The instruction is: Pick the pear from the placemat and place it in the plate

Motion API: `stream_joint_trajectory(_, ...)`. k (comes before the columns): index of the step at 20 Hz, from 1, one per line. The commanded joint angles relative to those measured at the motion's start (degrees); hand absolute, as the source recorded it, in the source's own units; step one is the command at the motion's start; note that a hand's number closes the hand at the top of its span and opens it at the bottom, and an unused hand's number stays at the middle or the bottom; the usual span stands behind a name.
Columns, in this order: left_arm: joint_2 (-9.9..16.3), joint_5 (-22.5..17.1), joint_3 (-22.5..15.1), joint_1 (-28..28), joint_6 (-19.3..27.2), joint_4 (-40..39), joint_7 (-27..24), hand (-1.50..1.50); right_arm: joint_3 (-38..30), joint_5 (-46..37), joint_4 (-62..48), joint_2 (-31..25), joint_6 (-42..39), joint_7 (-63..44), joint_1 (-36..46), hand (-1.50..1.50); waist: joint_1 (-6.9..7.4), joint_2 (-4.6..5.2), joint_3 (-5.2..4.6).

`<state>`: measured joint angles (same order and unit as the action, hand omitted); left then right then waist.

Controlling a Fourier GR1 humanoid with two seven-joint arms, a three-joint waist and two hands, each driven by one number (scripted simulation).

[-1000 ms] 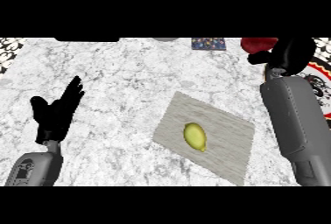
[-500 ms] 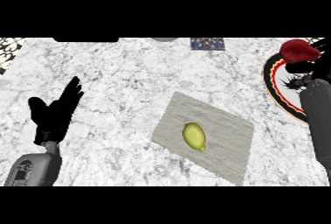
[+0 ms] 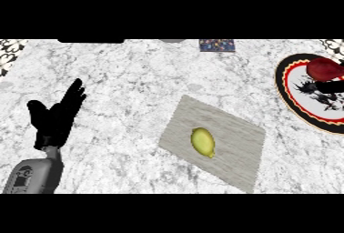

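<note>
Centre of the frame, slightly right and low: one grey woven placemat (image 3: 222,136), rectangular, lying askew on the white marbled counter (image 3: 134,77) so that its corners point up-left and down-right. On the placemat, left of its middle: one yellow-green pear (image 3: 203,141), lying on its side, long axis running roughly up and down the frame, touched by no hand. Right edge of the frame, upper part: one round plate (image 3: 295,107), white centre with a dark pattern, rim banded in red and black, partly cut off by the frame edge; it lies well apart from the placemat, with bare counter between. Held by the right hand over the plate's upper part: one dark red rounded object (image 3: 325,68), exact kind not clear. Just below that object, over the plate: black fingers of the right hand (image 3: 328,87), coming in from the right edge; only a small part shows, and whether they are spread or curled cannot be told. Left side of the frame, middle height: left hand (image 3: 57,116), black, on a grey forearm (image 3: 33,175) rising from the lower left; fingers straight and apart, pointing up the frame, thumb out to the left, holding nothing, resting well apart from the placemat. Top edge, right of centre: one small dark patterned item (image 3: 216,45), partly cropped.
</note>
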<state>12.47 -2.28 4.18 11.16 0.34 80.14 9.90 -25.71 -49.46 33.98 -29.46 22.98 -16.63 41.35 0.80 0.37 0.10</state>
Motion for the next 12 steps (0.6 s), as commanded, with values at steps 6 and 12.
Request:
stream_joint_trajectory(6, -0.80, 1.15, -0.32, -4.54, -0.79, -0.63, -4.26, 0.00, -3.10, 6.30, -4.79, -4.33, 0.60, 18.56, -1.16, -1.50, -0.03, -0.09, -0.04)
stream_joint_trajectory(12, -0.29, 0.80, 0.64, -0.83, 0.07, -0.82, -0.88, 0.00, -6.37, 16.05, 4.60, 3.89, 2.01, 31.31, 2.07, -1.50, -1.16, -0.58, -0.07)
